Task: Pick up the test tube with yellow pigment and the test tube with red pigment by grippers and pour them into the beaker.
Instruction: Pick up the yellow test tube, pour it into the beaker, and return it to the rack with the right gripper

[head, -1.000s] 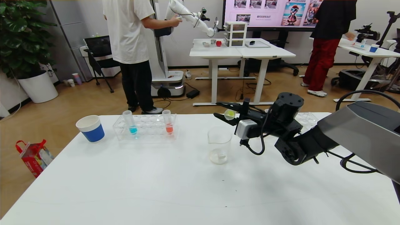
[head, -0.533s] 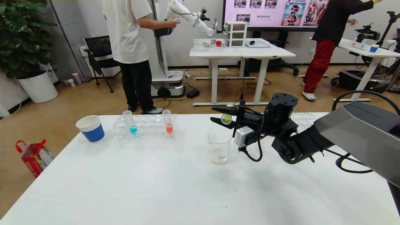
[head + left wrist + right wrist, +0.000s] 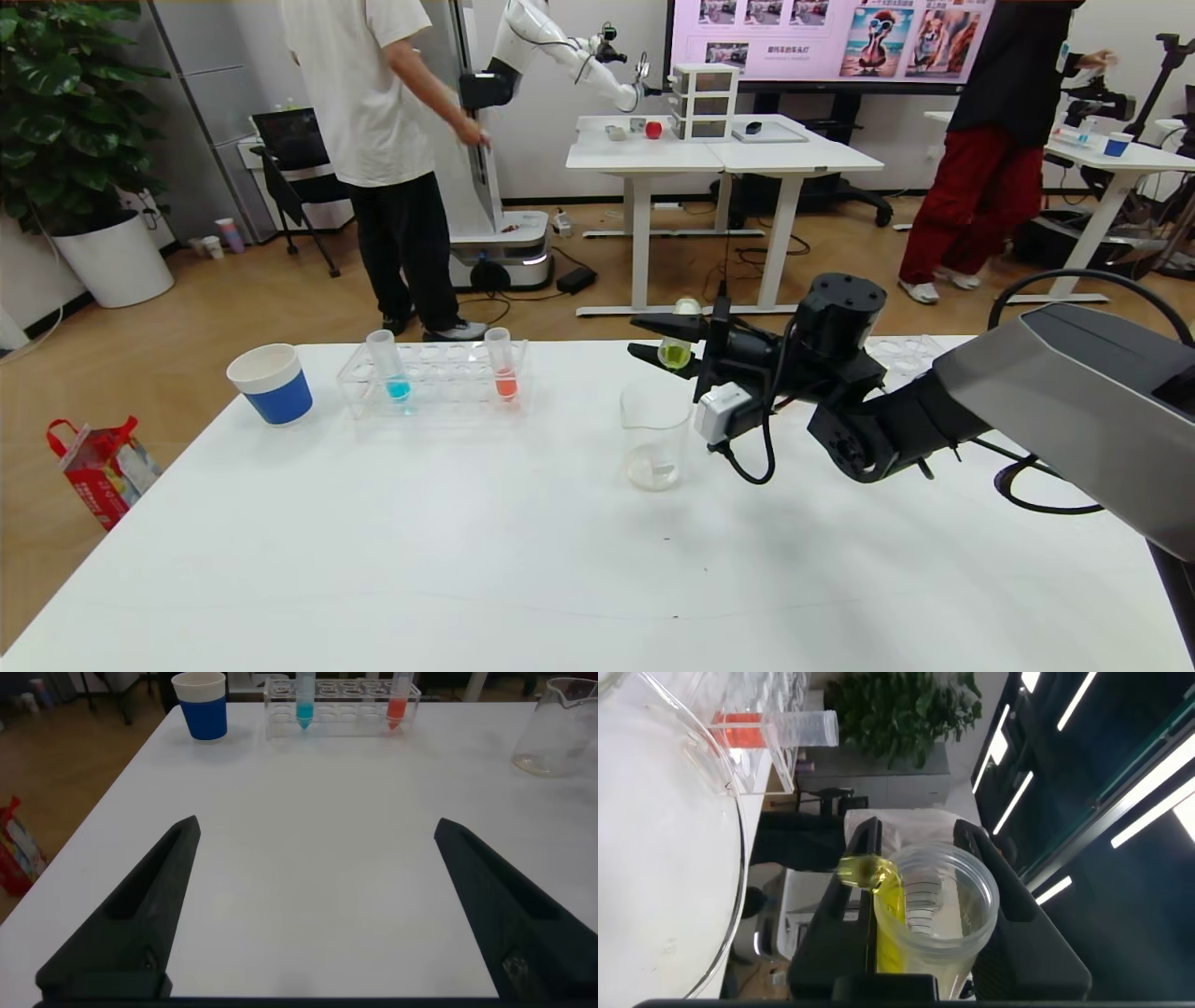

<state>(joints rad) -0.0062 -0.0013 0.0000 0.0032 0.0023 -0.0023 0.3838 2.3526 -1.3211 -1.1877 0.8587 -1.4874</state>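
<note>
My right gripper (image 3: 653, 341) is shut on the test tube with yellow pigment (image 3: 676, 349) and holds it tilted just above the far rim of the clear beaker (image 3: 656, 431). In the right wrist view the tube (image 3: 926, 917) sits between the black fingers (image 3: 852, 891), and yellow liquid lies along its wall up to the mouth. The beaker's wall (image 3: 687, 812) is close beside it. The test tube with red pigment (image 3: 504, 367) stands upright in the clear rack (image 3: 434, 383). My left gripper (image 3: 316, 824) is open and empty, low over the near table.
A tube with blue liquid (image 3: 393, 368) stands in the same rack. A white cup with a blue sleeve (image 3: 271, 384) is left of the rack. A second clear rack (image 3: 910, 353) lies behind my right arm. People and other tables stand beyond the table's far edge.
My right gripper has rolled and shifted a little left towards the beaker. The yellow tube has tipped a little further. The left arm has not moved.
</note>
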